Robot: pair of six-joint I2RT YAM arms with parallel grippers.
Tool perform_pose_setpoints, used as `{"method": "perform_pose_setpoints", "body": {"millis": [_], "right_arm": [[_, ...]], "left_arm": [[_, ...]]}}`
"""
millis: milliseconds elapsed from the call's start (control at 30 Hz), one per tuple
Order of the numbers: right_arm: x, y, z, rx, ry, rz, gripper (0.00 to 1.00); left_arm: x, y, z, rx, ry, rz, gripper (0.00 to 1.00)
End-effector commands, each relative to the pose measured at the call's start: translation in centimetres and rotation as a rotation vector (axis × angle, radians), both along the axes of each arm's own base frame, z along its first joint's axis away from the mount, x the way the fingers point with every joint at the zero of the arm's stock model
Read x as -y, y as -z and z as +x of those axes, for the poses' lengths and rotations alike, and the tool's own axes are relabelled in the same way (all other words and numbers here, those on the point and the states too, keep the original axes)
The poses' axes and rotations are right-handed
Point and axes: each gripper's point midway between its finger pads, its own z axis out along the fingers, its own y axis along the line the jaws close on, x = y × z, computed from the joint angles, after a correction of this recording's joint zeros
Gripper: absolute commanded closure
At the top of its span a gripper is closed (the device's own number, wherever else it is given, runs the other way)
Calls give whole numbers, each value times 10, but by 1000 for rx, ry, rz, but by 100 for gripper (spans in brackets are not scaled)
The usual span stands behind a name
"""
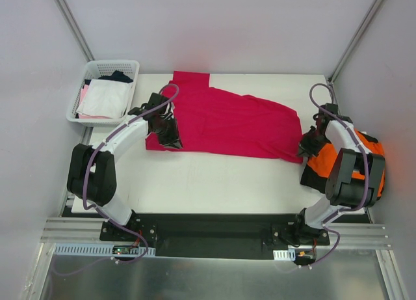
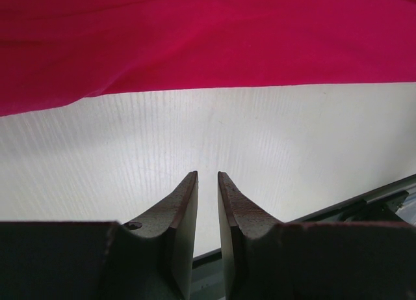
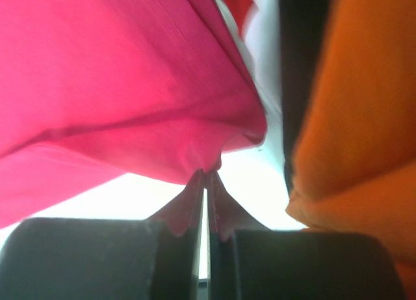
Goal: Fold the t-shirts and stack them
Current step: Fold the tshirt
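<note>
Right gripper: fingers pinched on the crimson t-shirt at its right corner.
Left gripper: narrow gap, holding nothing, above bare table just short of the shirt's edge.
Crimson t-shirt: one, spread across the table.
Orange t-shirt: one, at the right edge.
Basket: one, back left, holding white, pink and dark cloth.

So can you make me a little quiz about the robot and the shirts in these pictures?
1. True or false: the right gripper is pinching the crimson t-shirt.
2. What colour is the t-shirt beside the right arm at the table's edge? A green, B orange, C blue.
3. Fill in: the white basket sits at the table's far ____ corner.

Key: 1 true; 2 B; 3 left.
</note>
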Motion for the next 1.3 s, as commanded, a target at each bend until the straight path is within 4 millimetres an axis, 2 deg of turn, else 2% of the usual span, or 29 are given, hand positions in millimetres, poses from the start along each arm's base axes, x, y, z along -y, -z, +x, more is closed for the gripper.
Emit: {"method": "perform_pose_setpoints", "body": {"millis": [0,233,333,567,633,733,767,900,1200,1267], "right_arm": [[-5,-2,-21,12,3,10,99],[-10,9,-51,-21,-6,13,99],[-13,13,-57,-31,-15,26,99],[-18,13,-57,-26,-19,52,99],[-20,12,-53,-14,-27,67,99],[-30,7,-32,31,-69,133,99],[-31,0,-20,65,-86,144,99],[-34,-10,1,103,-107,179,99],[-37,-5,19,92,-115,194,99],[-34,-9,26,103,-124,180,99]], "left_arm": [[-2,-9,-5,20,-8,-1,81],[-1,-8,-4,14,-10,-2,81],[-1,-8,-3,11,-14,-2,81],[0,-8,-4,7,-20,-6,81],[-1,-8,-4,6,-25,-2,81],[-1,-6,-5,2,-25,-2,81],[-1,-6,-5,1,-27,-4,82],[0,-8,-6,4,-29,-4,81],[-3,-9,-9,13,-41,4,81],[-3,-8,-9,9,-43,4,81]]}}
